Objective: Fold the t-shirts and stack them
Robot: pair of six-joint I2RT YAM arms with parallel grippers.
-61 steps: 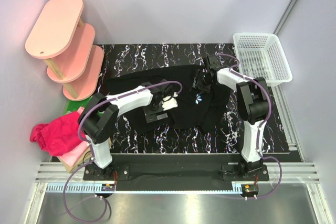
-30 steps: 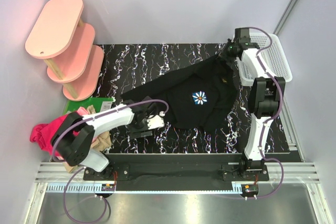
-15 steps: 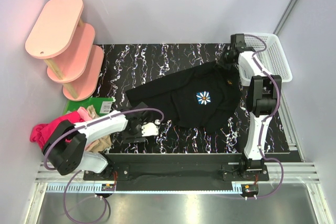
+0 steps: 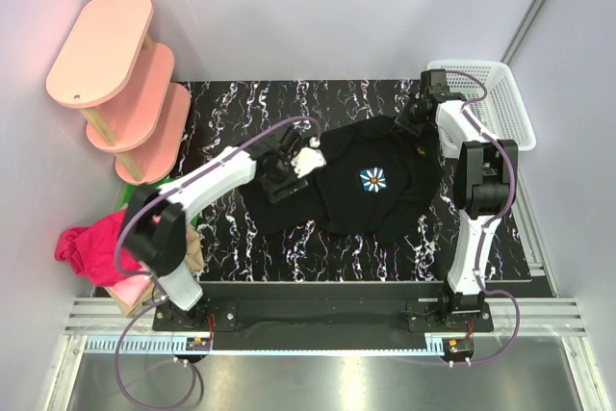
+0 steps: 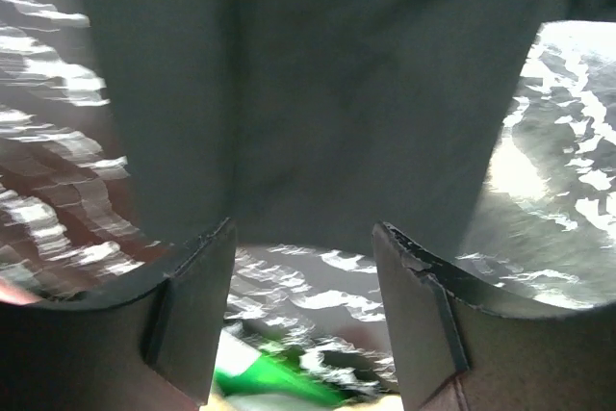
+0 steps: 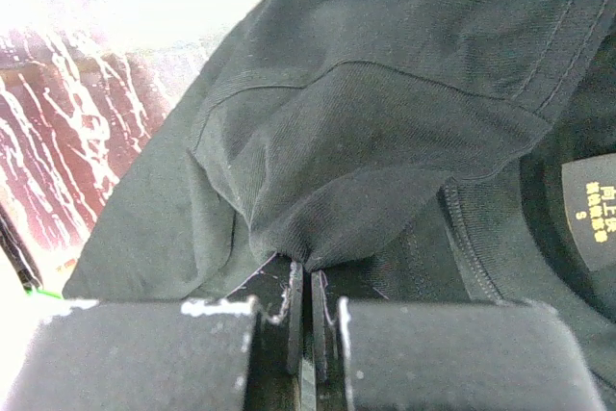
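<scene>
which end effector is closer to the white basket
Right. The right end effector pinches the black t-shirt just beside the white basket; the left end effector is over the shirt's opposite edge.

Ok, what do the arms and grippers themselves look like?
The left arm and right arm both have white links and black joints, and a purple cable loops along each. The left gripper has dark, flat fingers with chipped edges. The right gripper has black finger blocks with white scuffs.
</scene>
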